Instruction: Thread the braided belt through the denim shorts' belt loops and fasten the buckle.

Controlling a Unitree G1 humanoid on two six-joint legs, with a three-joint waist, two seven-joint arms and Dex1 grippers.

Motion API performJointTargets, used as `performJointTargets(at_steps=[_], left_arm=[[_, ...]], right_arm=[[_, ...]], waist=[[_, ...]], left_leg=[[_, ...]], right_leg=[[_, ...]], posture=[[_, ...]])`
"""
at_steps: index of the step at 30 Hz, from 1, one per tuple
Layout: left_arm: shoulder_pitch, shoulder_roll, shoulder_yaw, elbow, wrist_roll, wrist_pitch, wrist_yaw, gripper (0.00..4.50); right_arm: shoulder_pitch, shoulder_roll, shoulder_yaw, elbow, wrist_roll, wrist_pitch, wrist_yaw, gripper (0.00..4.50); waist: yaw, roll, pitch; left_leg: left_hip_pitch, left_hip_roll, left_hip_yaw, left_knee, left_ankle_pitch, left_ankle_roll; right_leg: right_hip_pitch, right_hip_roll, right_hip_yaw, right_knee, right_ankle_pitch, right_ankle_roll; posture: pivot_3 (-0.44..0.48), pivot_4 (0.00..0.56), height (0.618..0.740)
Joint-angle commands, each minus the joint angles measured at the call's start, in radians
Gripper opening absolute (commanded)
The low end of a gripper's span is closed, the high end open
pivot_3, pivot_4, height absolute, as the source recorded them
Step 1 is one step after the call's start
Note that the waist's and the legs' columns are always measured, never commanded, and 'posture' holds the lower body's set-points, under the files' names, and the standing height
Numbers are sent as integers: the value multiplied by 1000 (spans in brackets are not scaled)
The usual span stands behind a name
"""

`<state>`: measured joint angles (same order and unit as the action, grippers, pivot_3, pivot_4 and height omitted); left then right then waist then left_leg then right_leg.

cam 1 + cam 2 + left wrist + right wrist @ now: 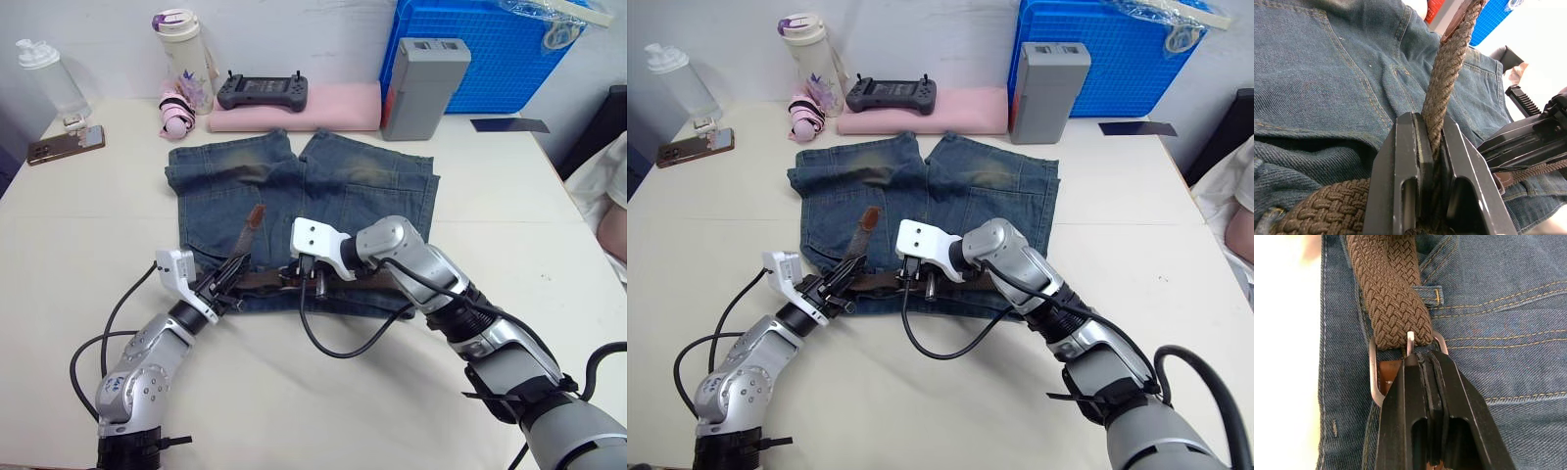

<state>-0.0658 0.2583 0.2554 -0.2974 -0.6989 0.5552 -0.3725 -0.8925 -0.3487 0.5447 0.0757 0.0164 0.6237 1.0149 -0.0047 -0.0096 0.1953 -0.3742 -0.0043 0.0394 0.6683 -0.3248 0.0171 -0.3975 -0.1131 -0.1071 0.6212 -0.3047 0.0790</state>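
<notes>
Denim shorts (304,220) lie flat in the middle of the frame on a pale table (88,245), waistband toward the bottom edge, legs pointing up toward the pink cloth (323,108); braided belt (269,279) runs along the waistband through the belt loops (1428,294), tan-tipped free end (253,220) sticking up and away over the left leg. Left gripper (227,279), lower left of centre, is pinched tight on the braided strap just where the free end rises, seen clearly in the left wrist view with the weave squeezed between its fingers (1405,161). Right gripper (312,279), just below centre, is pressed together at the buckle (1374,374), gripping the strap right behind the silver frame, prong (1410,342) lying over the weave. Threading looks mostly done, fastening looks to be the step in hand. Handling judgement: belt is light, soft and floppy, stretchy weave, so it will sag and twist if held far from the working end; best hold is close to the tan tip, which looks stiffer and feeds more easily, and on the strap right next to the buckle for the other claw. Buckle is rigid, smooth metal, likely slippery in a pinch. Denim is limp and may bunch or drag along the table when the belt is pulled, so keep pulls short
</notes>
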Motion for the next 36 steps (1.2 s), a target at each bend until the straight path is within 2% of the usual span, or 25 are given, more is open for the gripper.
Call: performJointTargets(at_steps=[1, 14, 24, 36], left_arm=[[2, 10, 2, -8, 8, -15, -5, 0], [8, 7, 4, -12, 9, -17, -2, 0], [8, 6, 2, -12, 8, -16, -1, 0], [9, 1, -3, -4, 26, -35, -7, 0]], right_arm=[[-10, -6, -24, -48, 14, 15, 20, 27], [-1, -2, -23, -65, 12, 32, 22, 27], [-8, 24, 25, 14, -33, -2, 20, 27], [-62, 76, 182, 183, -127, -47, 134, 27]], waist=[[0, 0, 0], [0, 0, 0], [-1, 0, 0], [-23, 0, 0]], left_leg=[[0, 0, 0, 0, 0, 0], [0, 0, 0, 0, 0, 0], [0, 0, 0, 0, 0, 0], [4, 0, 0, 0, 1, -2]], right_leg=[[0, 0, 0, 0, 0, 0], [0, 0, 0, 0, 0, 0], [0, 0, 0, 0, 0, 0], [2, 0, 1, 3, 0, 0]], posture=[[0, 150, 712], [0, 150, 712], [0, 150, 712], [0, 150, 712]])
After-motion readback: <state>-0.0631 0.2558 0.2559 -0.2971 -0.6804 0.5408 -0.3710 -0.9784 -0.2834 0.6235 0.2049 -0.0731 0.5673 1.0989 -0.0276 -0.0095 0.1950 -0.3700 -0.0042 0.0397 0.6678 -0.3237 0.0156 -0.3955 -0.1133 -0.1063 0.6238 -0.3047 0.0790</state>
